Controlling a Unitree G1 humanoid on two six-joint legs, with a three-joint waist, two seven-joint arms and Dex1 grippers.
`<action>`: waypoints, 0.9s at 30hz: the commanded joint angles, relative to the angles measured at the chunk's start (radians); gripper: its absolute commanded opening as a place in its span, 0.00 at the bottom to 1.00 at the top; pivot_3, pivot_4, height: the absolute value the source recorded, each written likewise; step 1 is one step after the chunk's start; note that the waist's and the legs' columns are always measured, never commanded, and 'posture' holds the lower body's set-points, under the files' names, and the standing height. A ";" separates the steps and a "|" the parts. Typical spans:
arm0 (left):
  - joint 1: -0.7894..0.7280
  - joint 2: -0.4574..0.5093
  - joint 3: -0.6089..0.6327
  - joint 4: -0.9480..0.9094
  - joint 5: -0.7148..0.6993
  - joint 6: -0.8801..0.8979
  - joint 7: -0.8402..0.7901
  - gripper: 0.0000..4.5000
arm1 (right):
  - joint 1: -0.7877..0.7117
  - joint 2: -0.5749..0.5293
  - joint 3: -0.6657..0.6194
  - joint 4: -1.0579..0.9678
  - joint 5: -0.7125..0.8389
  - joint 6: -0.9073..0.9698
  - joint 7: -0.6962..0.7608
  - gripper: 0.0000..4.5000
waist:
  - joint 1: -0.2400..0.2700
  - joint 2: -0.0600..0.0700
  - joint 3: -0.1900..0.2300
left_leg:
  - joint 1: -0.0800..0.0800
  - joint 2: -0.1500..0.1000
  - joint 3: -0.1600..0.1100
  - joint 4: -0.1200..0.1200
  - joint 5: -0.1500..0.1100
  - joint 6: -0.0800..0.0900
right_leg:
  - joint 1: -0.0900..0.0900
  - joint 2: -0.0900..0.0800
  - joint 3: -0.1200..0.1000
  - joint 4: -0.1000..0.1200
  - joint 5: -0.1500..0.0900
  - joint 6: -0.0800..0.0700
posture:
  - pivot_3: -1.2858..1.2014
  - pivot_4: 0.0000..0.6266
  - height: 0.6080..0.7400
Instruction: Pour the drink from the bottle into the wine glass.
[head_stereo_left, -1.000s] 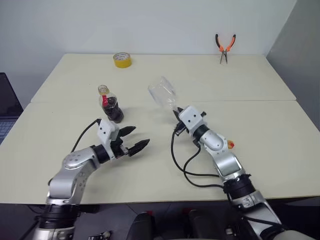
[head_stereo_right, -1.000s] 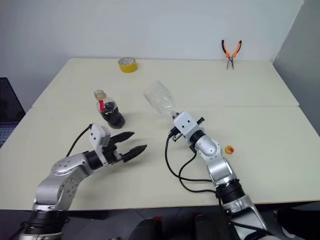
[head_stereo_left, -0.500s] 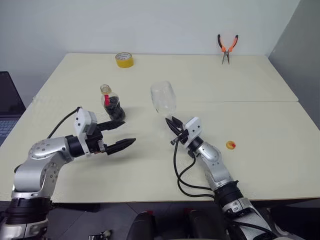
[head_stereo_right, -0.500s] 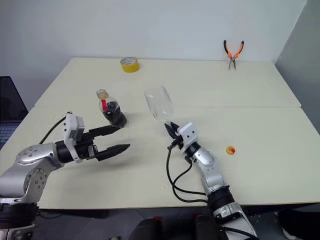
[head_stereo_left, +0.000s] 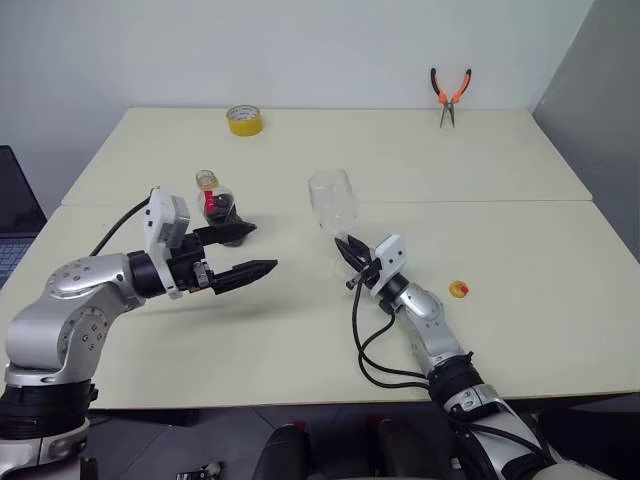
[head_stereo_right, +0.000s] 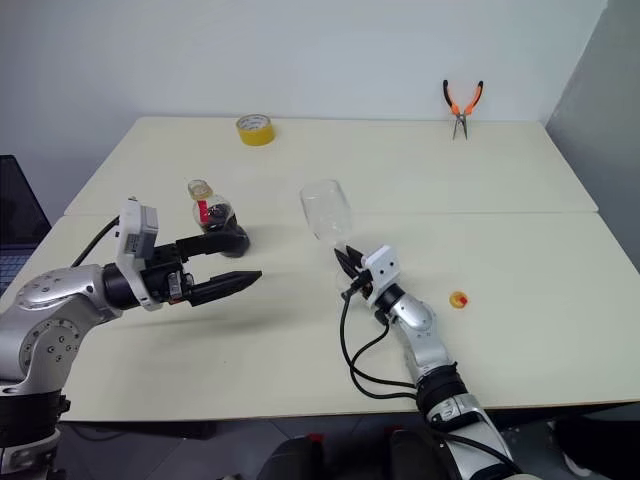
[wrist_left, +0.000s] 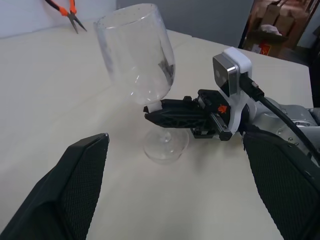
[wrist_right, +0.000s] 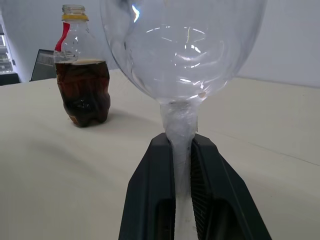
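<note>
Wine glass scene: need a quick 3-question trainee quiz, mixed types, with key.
1. True or false: the right end effector is shut on the wine glass stem.
2. The bottle holds: A) clear water B) dark liquid C) nothing.
3. Which small item lies on the table to the right of the glass?

Key:
1. True.
2. B.
3. The yellow-orange cap; the bottle's mouth is open.

Head eyes overlook table; wrist views share wine glass
</note>
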 joint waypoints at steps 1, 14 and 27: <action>-0.027 0.016 0.036 -0.031 -0.035 0.015 0.008 1.00 | 0.012 -0.002 -0.017 -0.008 0.016 -0.020 0.013 0.03 | 0.000 0.000 0.000 | 0.000 0.000 0.000 0.000 0.000 0.000 | 0.000 0.000 0.000 0.000 0.000 0.000 | 0.52 0.24 1.00; -0.037 0.002 0.002 -0.028 -0.015 0.006 0.021 1.00 | 0.048 -0.036 -0.020 -0.040 0.017 -0.002 0.038 0.85 | 0.000 0.000 0.000 | 0.000 0.000 0.000 0.000 0.000 0.000 | 0.000 0.000 0.000 0.000 0.000 0.000 | 0.52 0.24 1.00; -0.037 -0.010 -0.007 -0.001 0.003 -0.017 0.017 1.00 | 0.035 -0.056 -0.006 -0.066 -0.024 0.029 0.007 0.99 | 0.000 0.000 0.000 | 0.000 0.000 0.000 0.000 0.000 0.000 | 0.000 0.000 0.000 0.000 0.000 0.000 | 0.52 0.24 1.00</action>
